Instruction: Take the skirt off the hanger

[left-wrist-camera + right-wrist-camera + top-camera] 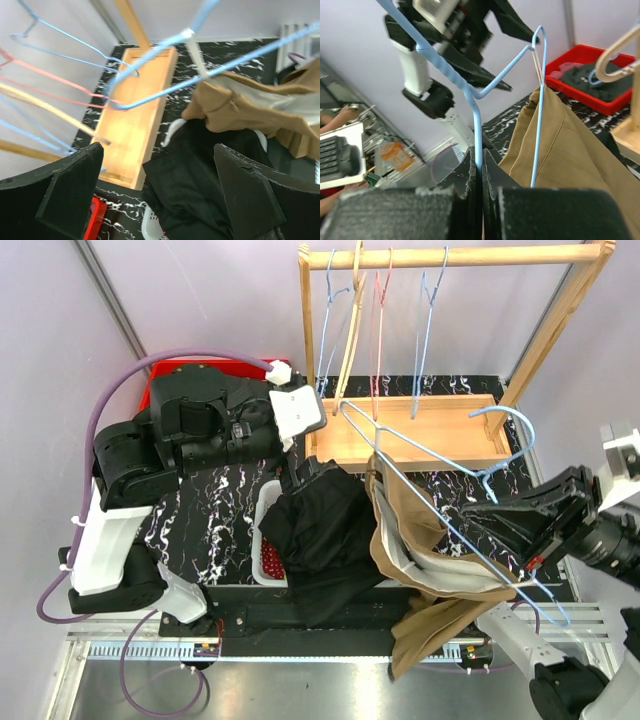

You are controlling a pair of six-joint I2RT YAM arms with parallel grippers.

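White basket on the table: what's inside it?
A black garment fills and overhangs the white basket; a red item shows at its left edge. Anything beneath is covered.

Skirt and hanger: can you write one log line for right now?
right pincer: shut on blue hanger | left pincer: open, empty | tan skirt: on the hanger, not yet off

No words, labels, brand names or numbers are legible on anything in any of the views.

The black, white-veined table [215, 530] carries a pale wooden rack [410, 435], a red plastic bin [215, 365] and a white basket [268, 540]; a tan skirt [425, 625] hangs from the blue hanger in the right gripper.
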